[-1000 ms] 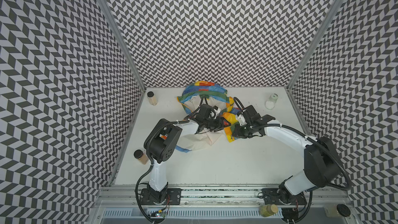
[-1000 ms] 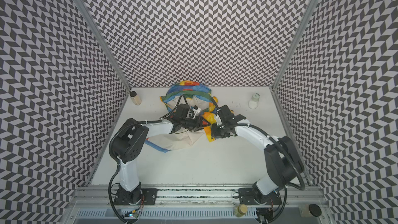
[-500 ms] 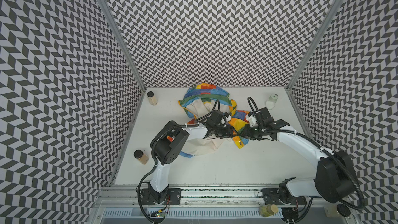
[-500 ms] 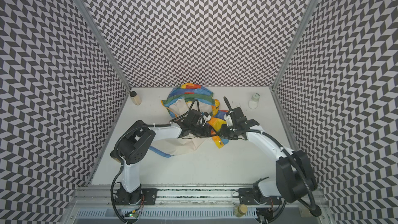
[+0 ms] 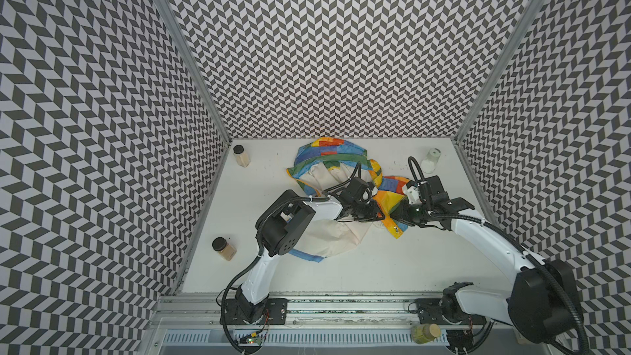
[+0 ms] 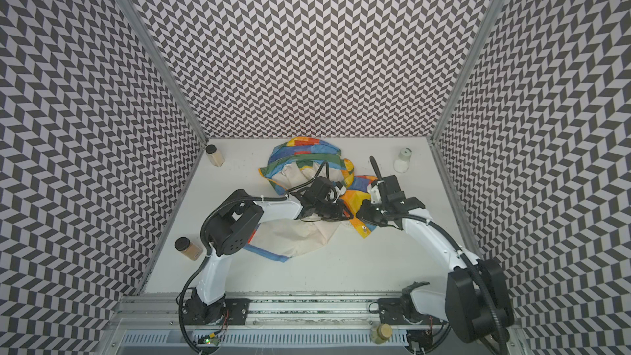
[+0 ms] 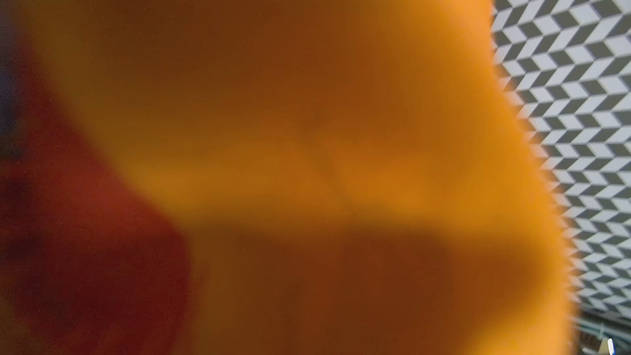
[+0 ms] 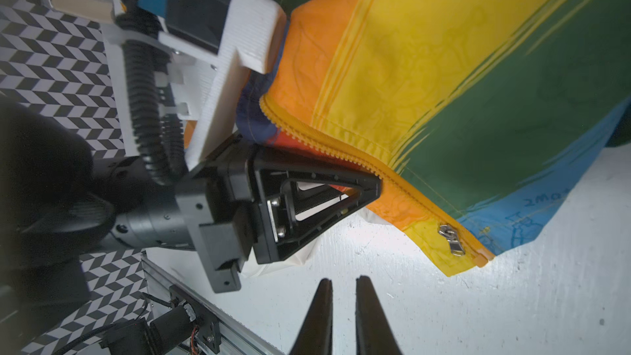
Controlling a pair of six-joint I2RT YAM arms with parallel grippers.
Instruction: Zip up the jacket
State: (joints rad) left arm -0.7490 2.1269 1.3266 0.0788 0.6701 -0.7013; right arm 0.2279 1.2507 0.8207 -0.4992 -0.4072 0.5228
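jacket (image 7: 307, 165) blurred, filling left wrist view

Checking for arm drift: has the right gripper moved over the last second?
Yes: in both top views the right gripper has shifted right, closer to the white bottle.

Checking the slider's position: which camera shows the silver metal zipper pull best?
Right wrist view: the silver metal zipper pull lies sharp and large at the orange zipper edge of the rainbow-striped jacket. In both top views it is a tiny glint; the left wrist view shows only blurred orange cloth.

One jacket (image 5: 327, 151), two arms (image 5: 321, 208) (image 5: 478, 233), two claws (image 8: 375, 187) (image 8: 343, 302), five small jars (image 5: 240, 155) (image 5: 223, 248) (image 5: 431, 160) (image 5: 425, 332).
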